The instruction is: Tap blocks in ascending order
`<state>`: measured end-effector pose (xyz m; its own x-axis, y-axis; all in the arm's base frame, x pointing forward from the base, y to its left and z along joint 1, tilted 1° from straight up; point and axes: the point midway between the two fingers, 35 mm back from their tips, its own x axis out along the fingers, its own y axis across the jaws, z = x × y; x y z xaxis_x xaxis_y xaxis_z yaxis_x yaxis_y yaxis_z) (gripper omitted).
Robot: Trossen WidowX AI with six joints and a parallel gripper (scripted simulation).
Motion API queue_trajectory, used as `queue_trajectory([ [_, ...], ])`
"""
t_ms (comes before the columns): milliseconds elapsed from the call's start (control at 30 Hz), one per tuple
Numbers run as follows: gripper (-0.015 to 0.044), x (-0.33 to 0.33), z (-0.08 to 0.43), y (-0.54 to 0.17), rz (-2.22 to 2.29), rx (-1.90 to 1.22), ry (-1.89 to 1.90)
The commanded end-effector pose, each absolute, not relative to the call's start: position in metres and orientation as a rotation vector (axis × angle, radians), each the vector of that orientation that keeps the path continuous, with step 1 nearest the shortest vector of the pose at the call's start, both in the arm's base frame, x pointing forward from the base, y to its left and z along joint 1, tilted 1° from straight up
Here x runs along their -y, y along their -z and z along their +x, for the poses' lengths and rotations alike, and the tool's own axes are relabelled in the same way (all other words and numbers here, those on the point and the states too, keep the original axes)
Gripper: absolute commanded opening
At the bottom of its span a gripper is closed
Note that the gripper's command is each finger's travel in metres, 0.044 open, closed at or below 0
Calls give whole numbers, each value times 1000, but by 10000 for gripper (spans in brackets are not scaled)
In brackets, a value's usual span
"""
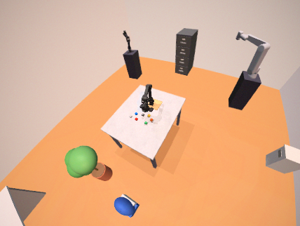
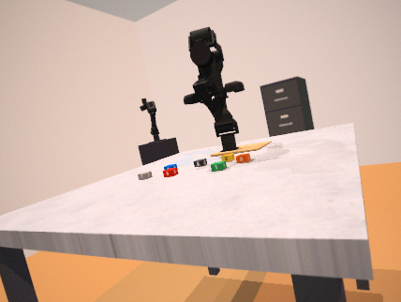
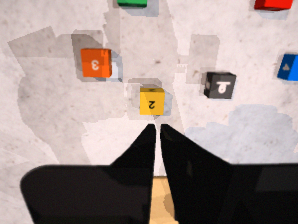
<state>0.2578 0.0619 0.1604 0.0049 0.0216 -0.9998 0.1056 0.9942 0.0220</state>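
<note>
Several small digit blocks lie on the white table (image 1: 140, 140) (image 2: 281, 197). In the wrist view I see a yellow block (image 3: 151, 100) (image 2: 228, 158) (image 1: 148, 115) marked 2, an orange block (image 3: 96, 62) (image 2: 243, 158) (image 1: 151, 120) marked 3, a black block (image 3: 220, 84) (image 2: 200, 162), a blue block (image 3: 289, 67) (image 2: 170, 166), a red block (image 3: 272, 4) (image 2: 170, 173) and a green block (image 3: 132, 2) (image 2: 218, 166) (image 1: 146, 123). A grey block (image 2: 144, 175) (image 1: 130, 115) lies furthest out. My gripper (image 3: 157, 130) (image 2: 229, 143) (image 1: 146, 108) is shut and empty. Its tips hang above the table just short of the yellow block.
A thin tan mat (image 2: 241, 149) (image 1: 158, 102) lies on the table below the gripper, towards the arm's base. Off the table stand a dark filing cabinet (image 1: 186, 51), two other arms on dark pedestals (image 1: 132, 63) (image 1: 244, 89) and a potted plant (image 1: 82, 161).
</note>
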Motion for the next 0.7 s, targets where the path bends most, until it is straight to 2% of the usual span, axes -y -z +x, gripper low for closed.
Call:
queue_trajectory([
  [0, 20, -58, 237, -155, 103, -1565, 69],
  [133, 20, -59, 237, -147, 108, -1568, 77],
  [367, 20, -60, 237, -75, 104, -1566, 71],
  [667, 20, -60, 237, -68, 103, -1565, 69],
])
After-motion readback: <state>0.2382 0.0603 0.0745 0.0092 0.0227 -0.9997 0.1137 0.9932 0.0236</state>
